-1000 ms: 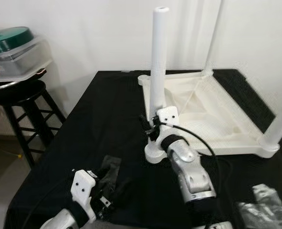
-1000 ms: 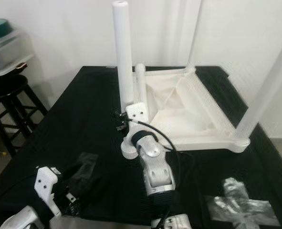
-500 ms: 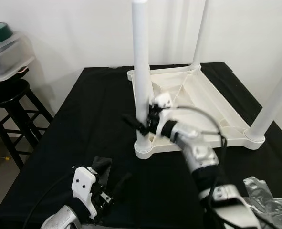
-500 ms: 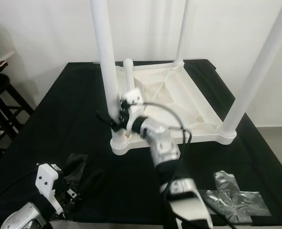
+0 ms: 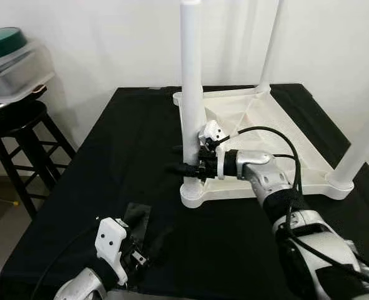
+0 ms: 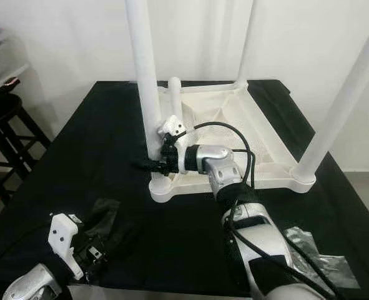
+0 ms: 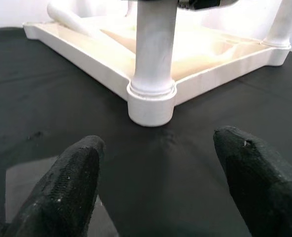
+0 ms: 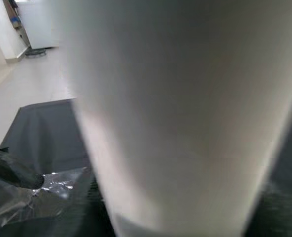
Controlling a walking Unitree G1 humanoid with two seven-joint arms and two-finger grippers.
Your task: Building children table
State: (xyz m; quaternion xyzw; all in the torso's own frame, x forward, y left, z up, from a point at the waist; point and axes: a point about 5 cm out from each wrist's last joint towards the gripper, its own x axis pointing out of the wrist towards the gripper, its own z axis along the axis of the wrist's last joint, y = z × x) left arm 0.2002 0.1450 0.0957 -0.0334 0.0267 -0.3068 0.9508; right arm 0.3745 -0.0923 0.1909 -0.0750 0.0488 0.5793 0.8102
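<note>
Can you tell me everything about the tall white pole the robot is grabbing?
The white leg is a smooth, round tube that looks like plastic. It stands upright, with its lower end in a round socket at the near corner of the upside-down white tabletop, which lies on a black cloth. The right gripper reaches in from the side low on the leg, its black fingers around it just above the socket. The leg's top end is closed, with a rounded edge.
</note>
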